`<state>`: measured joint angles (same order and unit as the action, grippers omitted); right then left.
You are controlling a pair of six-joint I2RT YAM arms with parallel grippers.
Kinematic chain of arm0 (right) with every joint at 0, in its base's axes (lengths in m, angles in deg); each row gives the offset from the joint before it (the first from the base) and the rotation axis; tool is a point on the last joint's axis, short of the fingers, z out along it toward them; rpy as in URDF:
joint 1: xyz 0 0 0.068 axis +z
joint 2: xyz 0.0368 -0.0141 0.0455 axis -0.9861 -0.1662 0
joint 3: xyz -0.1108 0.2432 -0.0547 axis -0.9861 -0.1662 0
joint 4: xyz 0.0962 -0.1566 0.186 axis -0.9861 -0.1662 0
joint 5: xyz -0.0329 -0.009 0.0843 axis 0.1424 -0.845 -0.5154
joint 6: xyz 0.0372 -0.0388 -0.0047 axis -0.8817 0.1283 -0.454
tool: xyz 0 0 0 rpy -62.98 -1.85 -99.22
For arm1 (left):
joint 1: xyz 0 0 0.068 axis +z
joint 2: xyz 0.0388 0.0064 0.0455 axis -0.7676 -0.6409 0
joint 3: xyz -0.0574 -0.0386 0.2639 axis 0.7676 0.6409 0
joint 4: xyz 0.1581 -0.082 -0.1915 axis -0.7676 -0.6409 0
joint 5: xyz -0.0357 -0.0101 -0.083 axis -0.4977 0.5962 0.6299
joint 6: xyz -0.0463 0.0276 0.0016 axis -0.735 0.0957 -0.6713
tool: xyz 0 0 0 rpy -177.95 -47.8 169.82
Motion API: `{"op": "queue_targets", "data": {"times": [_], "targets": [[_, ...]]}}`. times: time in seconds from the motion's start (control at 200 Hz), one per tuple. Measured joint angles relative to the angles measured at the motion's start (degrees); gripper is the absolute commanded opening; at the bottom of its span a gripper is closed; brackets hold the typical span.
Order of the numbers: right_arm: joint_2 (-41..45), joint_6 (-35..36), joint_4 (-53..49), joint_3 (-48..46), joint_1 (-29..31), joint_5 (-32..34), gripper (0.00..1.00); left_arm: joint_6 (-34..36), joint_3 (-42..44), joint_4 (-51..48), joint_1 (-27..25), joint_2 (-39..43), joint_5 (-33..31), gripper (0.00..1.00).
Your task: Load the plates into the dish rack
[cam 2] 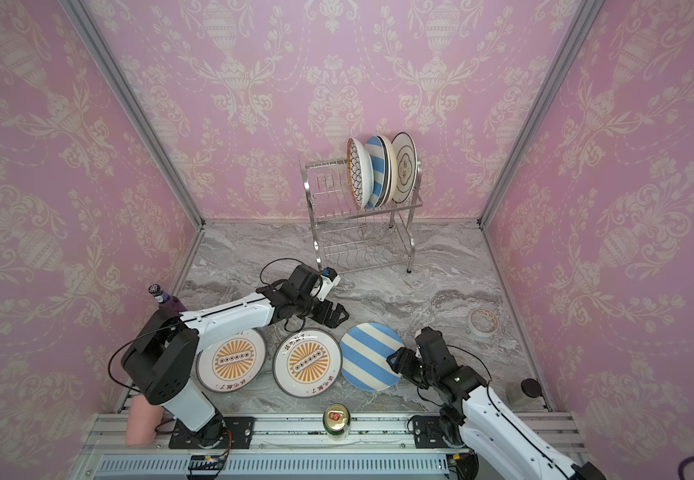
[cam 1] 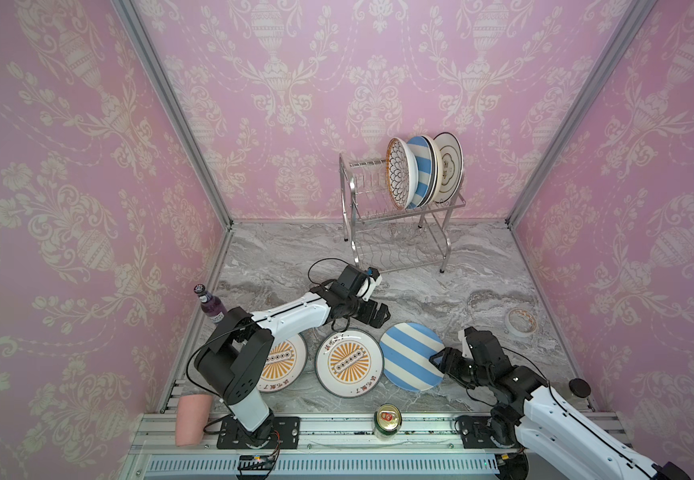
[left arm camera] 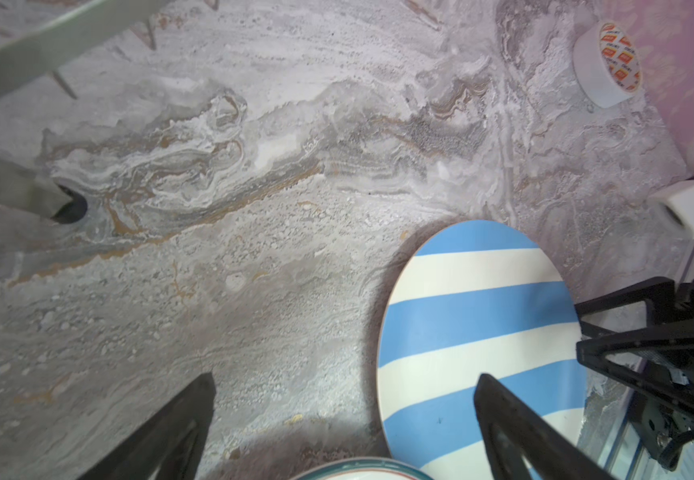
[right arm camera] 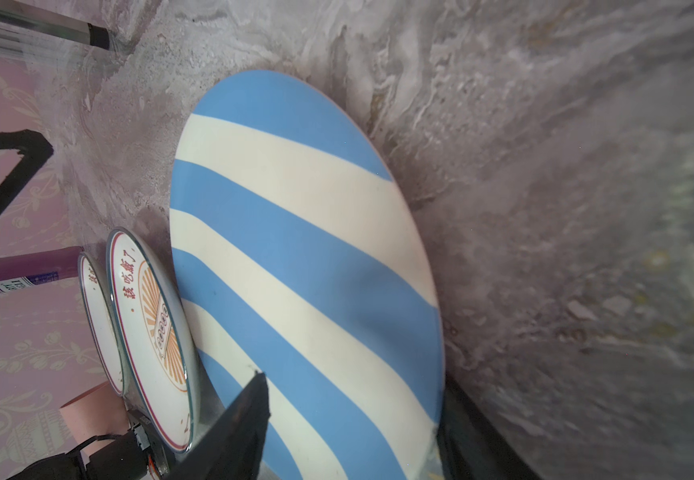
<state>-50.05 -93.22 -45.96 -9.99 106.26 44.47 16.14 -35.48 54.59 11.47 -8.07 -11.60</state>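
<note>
The steel dish rack stands at the back of the marble table, with a black floral plate, a blue-striped plate and a black-lined white plate upright in its upper tier. Two sunburst plates and a blue-and-white striped plate lie at the front. My right gripper is open and straddles the striped plate's right rim, one finger over its face and one under it. My left gripper hangs open and holds nothing, just behind the plates.
A purple bottle stands at the left wall and a pink roll at the front left. A drink can sits on the front rail. A tape roll and a black-lidded jar are at the right.
</note>
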Motion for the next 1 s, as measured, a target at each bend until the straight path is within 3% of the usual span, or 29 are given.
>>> {"op": "queue_targets", "data": {"times": [0.535, 1.001], "targets": [[8.3, -4.5, 1.6, -4.4, -0.3, 0.7, 0.60, 1.1, -1.6, -0.3, -3.6, -8.1, 4.1, 0.99], [8.5, -6.0, 3.1, -5.2, -0.3, 2.0, 0.54, 1.4, -3.9, -0.1, -4.4, -11.3, 7.3, 0.99]]}}
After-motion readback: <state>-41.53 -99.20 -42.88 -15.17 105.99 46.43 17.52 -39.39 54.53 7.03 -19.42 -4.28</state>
